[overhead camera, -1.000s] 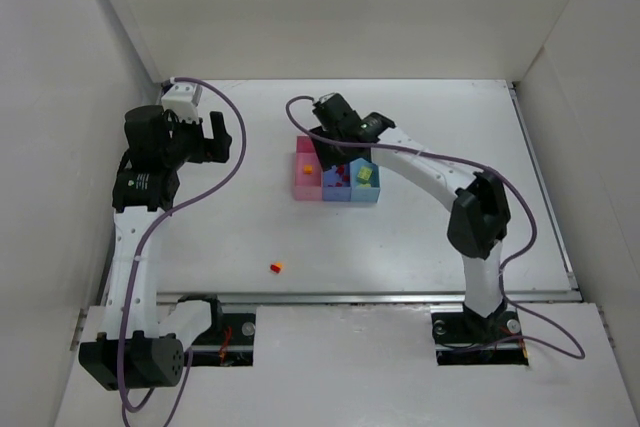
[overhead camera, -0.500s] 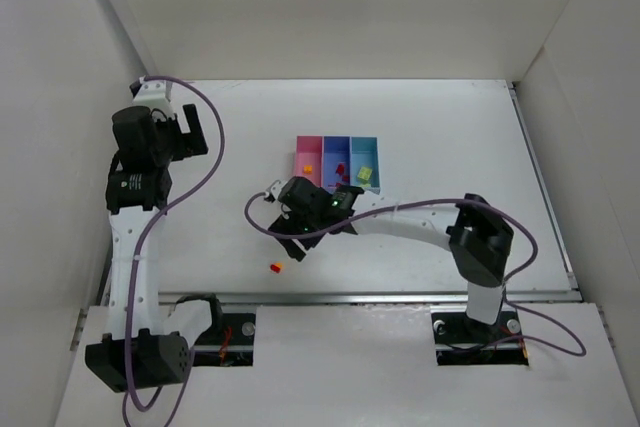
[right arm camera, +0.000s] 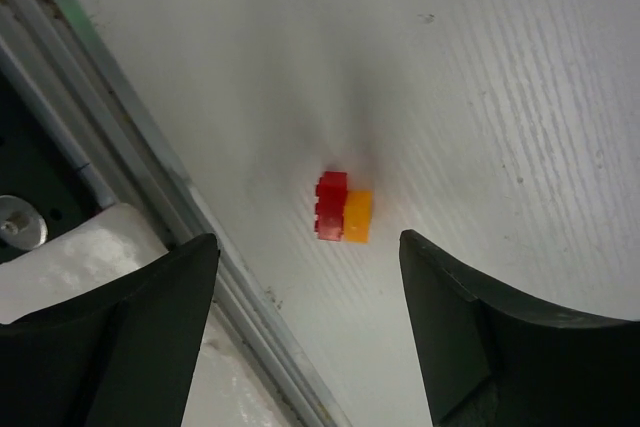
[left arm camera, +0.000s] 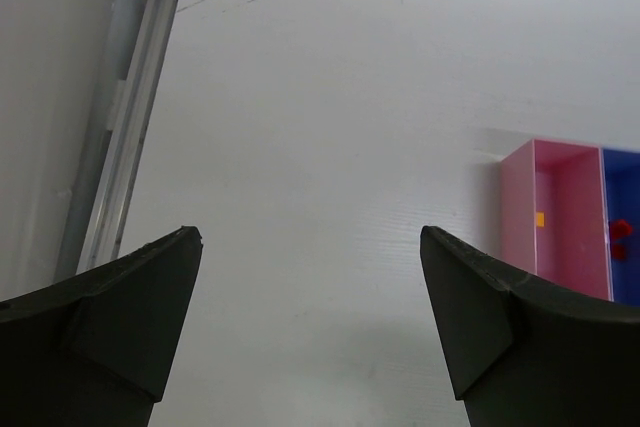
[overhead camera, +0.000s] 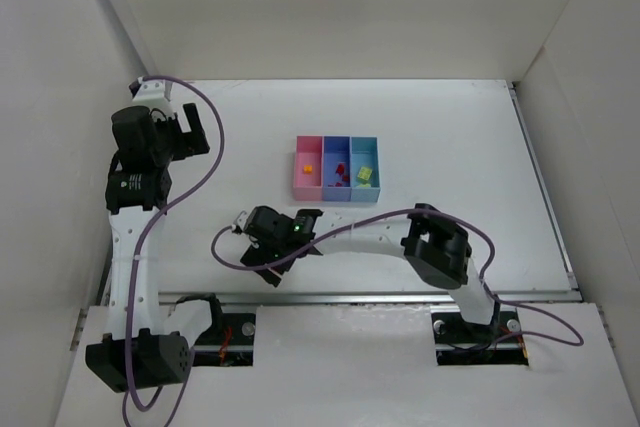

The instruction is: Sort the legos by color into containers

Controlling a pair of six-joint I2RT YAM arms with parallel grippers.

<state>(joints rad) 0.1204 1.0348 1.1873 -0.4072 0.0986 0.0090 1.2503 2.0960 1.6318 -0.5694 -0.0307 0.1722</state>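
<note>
Your right gripper (right arm camera: 307, 239) hangs over two joined legos (right arm camera: 343, 209) by the table's (overhead camera: 450, 147) near edge; the containers (overhead camera: 337, 139) sit farther back and right, more legos (overhead camera: 340, 172) in each.

The overhead view is bright and even, lit from above onto the white table (overhead camera: 450, 137); shadows there are faint and soft-edged; the side walls (overhead camera: 60, 97) read a shade greyer than the table's far edge; no glare shows, and detail holds to the corners. In the left wrist view the table is a dull grey; the dark fingers (left arm camera: 110, 317) are soft, unfocused silhouettes; the pink bin (left arm camera: 555, 212) near the right edge is crisp and saturated. In the right wrist view a diffuse grey shadow lies on the table just above the red and orange brick pair (right arm camera: 343, 209); the fingers (right arm camera: 120, 337) there are blurred and underexposed.
</note>
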